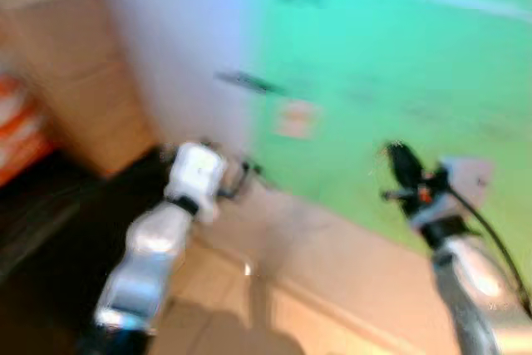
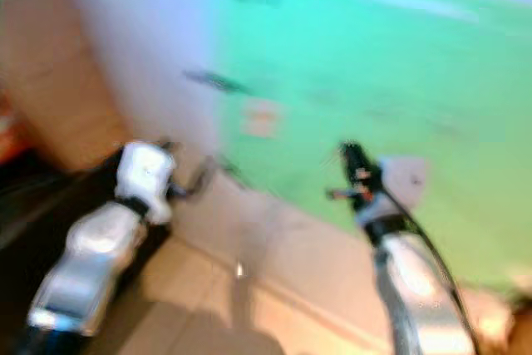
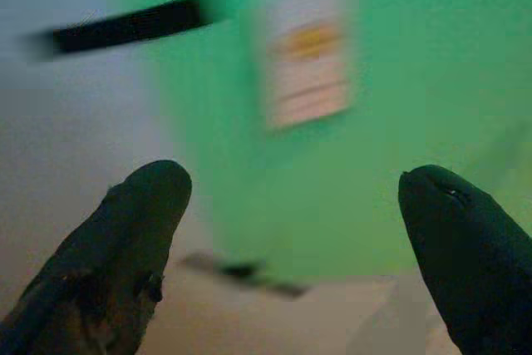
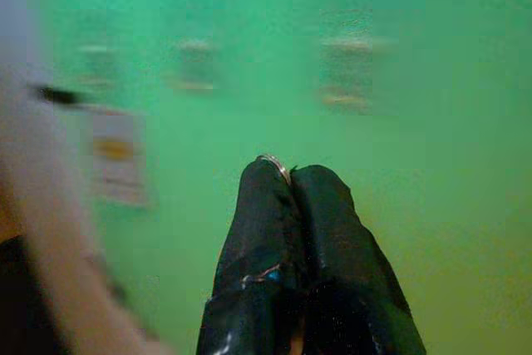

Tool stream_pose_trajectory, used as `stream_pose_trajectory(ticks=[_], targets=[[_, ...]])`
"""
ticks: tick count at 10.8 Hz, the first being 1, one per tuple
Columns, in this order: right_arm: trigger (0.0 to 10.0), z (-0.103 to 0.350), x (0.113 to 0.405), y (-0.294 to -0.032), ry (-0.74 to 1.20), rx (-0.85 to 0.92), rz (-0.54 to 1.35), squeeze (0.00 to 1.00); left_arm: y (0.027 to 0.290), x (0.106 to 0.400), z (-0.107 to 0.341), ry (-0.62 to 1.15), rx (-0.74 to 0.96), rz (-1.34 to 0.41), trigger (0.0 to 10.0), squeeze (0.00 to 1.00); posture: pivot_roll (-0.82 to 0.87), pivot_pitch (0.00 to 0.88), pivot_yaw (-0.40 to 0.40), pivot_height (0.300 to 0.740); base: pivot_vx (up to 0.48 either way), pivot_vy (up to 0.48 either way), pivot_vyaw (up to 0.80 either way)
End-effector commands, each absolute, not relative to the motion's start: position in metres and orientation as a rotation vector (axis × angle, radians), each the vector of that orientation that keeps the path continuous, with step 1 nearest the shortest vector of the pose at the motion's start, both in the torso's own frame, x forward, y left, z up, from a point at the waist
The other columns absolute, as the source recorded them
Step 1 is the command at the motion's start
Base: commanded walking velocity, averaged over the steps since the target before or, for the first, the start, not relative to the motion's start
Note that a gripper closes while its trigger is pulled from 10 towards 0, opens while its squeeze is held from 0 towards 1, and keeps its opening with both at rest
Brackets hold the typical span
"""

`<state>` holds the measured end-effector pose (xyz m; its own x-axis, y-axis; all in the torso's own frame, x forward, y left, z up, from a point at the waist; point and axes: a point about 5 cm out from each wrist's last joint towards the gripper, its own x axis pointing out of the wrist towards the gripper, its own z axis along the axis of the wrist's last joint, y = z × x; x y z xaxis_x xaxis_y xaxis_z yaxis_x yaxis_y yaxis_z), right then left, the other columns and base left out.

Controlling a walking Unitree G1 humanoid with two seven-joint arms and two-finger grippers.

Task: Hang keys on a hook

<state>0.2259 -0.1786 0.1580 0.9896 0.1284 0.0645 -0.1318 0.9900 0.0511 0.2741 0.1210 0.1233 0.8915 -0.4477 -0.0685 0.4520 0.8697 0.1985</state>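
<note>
— Looking at the right gripper (image 4: 291, 174), where are the keys?

— Its jaws are pressed together, and a thin silver arc, which I take for the key ring (image 4: 275, 163), peeks out at their tips. The keys themselves I cannot make out; they may hang below the fingers, hidden. In the head views that gripper is raised in front of the green wall (image 1: 399, 64).

— And the left gripper (image 3: 295, 205)?

— Jaws wide apart, holding nothing, pointed toward the corner where the green wall meets the white wall (image 1: 166, 47). A pale notice (image 3: 306, 47) is stuck on the green wall, and a strip of dark tape lies flat near the corner. The green wall might carry the hook, but everything is blurred, so I cannot tell.

— How will the ring handle?

— My guess: light, stiff, thin metal, and slippery between smooth fingers. The keys would swing freely and drag it sideways. Pinching the ring itself at one side seems best, leaving most of the loop open to drop over a hook.

— What could go wrong?

— With so little ring showing, the loop may be too covered to thread.
</note>
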Motion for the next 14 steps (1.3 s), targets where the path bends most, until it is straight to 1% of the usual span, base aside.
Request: stream_pose_trajectory(ticks=[1, 4, 6, 8, 9, 10, 11, 14], targets=[[10.0, 0.165, 0.226, -0.171, -0.094, 0.068, 0.168, 0.00, 0.128, 0.276, 0.129, 0.000, 0.228, -0.464, 10.0, 0.00, -0.11, 0.000, 0.019, 0.740, 0.000, 0.000, 0.00], [10.0, 0.171, 0.230, -0.168, -0.106, 0.049, 0.208, 0.00, 0.125, 0.274, 0.130, 0.004, 0.237, -0.533, 10.0, 0.00, -0.10, 0.000, 0.019, 0.740, 0.000, 0.000, 0.00], [10.0, 0.179, 0.236, -0.160, -0.125, 0.041, 0.273, 0.00, 0.125, 0.272, 0.133, -0.002, 0.229, -0.598, 10.0, 0.00, -0.10, 0.000, 0.020, 0.740, 0.000, 0.000, 0.00], [10.0, 0.188, 0.250, -0.145, -0.112, -0.007, 0.357, 0.00, 0.122, 0.265, 0.138, -0.007, 0.228, -0.720, 10.0, 0.00, -0.10, 0.000, 0.012, 0.740, 0.000, 0.000, 0.00], [10.0, 0.190, 0.258, -0.138, -0.091, -0.036, 0.379, 0.00, 0.115, 0.259, 0.142, -0.018, 0.223, -0.825, 10.0, 0.00, -0.09, 0.000, 0.004, 0.740, 0.000, 0.000, 0.00], [10.0, 0.191, 0.260, -0.136, -0.088, -0.035, 0.386, 0.00, 0.113, 0.256, 0.144, -0.020, 0.213, -0.857, 10.0, 0.00, -0.09, 0.000, 0.004, 0.740, 0.000, 0.000, 0.00], [10.0, 0.193, 0.268, -0.129, -0.067, -0.017, 0.414, 0.00, 0.110, 0.251, 0.144, -0.011, 0.210, -0.907, 10.0, 0.00, -0.09, 0.000, 0.004, 0.740, 0.000, 0.000, 0.00], [10.0, 0.195, 0.293, -0.113, 0.003, -0.004, 0.430, 0.00, 0.111, 0.249, 0.142, 0.011, 0.209, -0.912, 10.0, 0.00, -0.09, 0.000, 0.003, 0.740, 0.000, 0.000, 0.00]])
